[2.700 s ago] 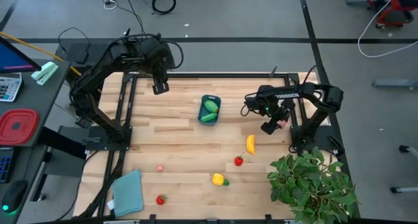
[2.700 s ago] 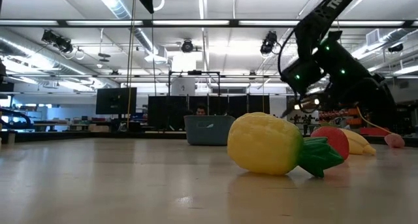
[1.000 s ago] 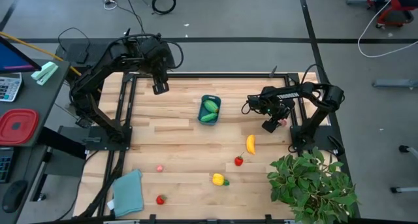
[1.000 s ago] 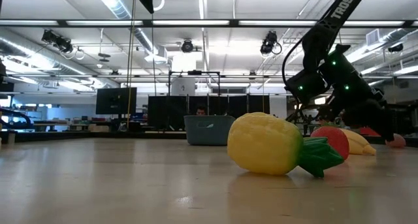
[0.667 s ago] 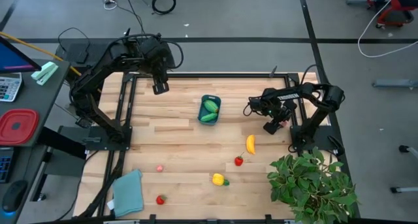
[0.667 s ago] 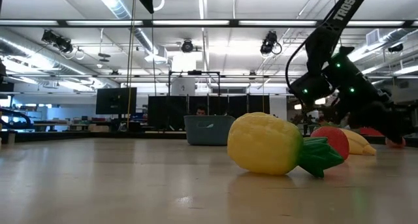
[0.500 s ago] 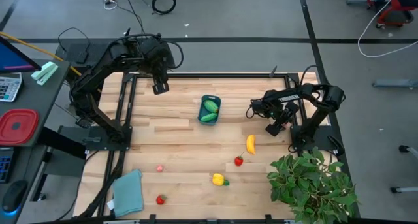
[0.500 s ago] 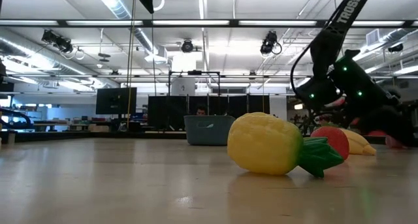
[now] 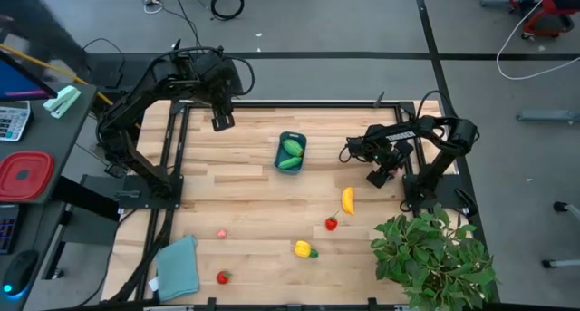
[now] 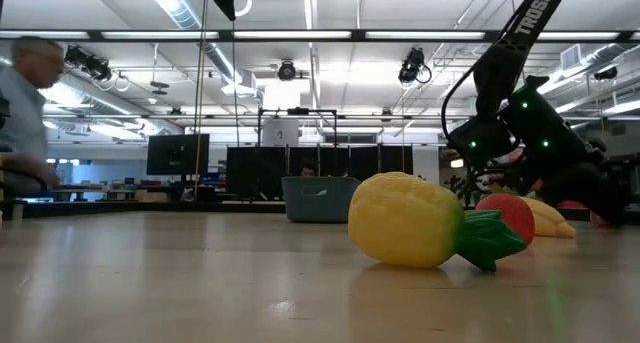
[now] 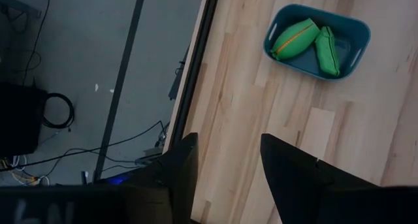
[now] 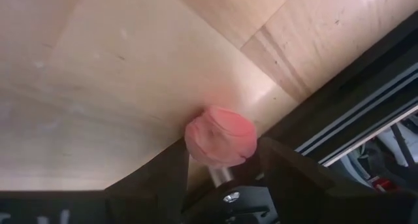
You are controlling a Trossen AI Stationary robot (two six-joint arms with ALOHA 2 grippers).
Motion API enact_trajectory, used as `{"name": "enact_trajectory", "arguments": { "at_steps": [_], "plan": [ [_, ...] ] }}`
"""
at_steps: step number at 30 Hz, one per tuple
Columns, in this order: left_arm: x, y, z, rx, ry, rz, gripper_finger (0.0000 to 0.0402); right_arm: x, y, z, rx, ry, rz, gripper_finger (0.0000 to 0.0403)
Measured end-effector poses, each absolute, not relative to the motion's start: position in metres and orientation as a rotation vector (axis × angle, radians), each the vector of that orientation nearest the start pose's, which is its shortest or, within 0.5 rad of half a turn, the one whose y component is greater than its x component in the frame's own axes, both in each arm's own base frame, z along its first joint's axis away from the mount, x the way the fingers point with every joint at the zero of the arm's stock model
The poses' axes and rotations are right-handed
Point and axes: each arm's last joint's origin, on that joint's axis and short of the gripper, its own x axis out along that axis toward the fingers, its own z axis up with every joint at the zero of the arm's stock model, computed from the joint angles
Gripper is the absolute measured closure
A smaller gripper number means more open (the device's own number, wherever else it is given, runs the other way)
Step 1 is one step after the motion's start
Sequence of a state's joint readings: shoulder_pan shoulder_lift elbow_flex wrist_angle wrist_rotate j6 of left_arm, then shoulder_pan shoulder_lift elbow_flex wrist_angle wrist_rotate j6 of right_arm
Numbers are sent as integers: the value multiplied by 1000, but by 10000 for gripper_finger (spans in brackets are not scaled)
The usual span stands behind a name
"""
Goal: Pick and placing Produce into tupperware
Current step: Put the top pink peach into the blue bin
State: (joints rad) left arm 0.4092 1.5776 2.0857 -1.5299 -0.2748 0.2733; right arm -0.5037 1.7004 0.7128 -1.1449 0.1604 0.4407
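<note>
progress looks early: the small teal-blue plastic tub (image 9: 291, 152) mid-tabletop holds two green pieces, while the yellow banana (image 9: 347, 199) and several others lie loose, the right claw (image 12: 219, 168) is open around a small pink piece (image 12: 219, 135), and the left claw (image 11: 225, 162) hangs apart, empty.

Low view: a person (image 10: 22, 103) is blurring past at the far left, cut by the edge. The banana (image 10: 547, 218) is hiding mostly behind a red piece (image 10: 512, 217). My right gripper (image 12: 219, 160) is blocking the underside of a pink piece (image 12: 220, 135); can't tell what kind.
</note>
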Motion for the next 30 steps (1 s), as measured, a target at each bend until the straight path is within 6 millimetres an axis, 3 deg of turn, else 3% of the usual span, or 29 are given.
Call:
{"name": "enact_trajectory", "arguments": {
  "at_steps": [16, 30],
  "plan": [
    [232, 109, 458, 169, 1114, 476, 228, 165, -96, 111, 603, 2007, -820, 214],
    [232, 109, 458, 169, 1114, 476, 230, 166, -96, 112, 611, 1980, -817, 324]
  ]
}}
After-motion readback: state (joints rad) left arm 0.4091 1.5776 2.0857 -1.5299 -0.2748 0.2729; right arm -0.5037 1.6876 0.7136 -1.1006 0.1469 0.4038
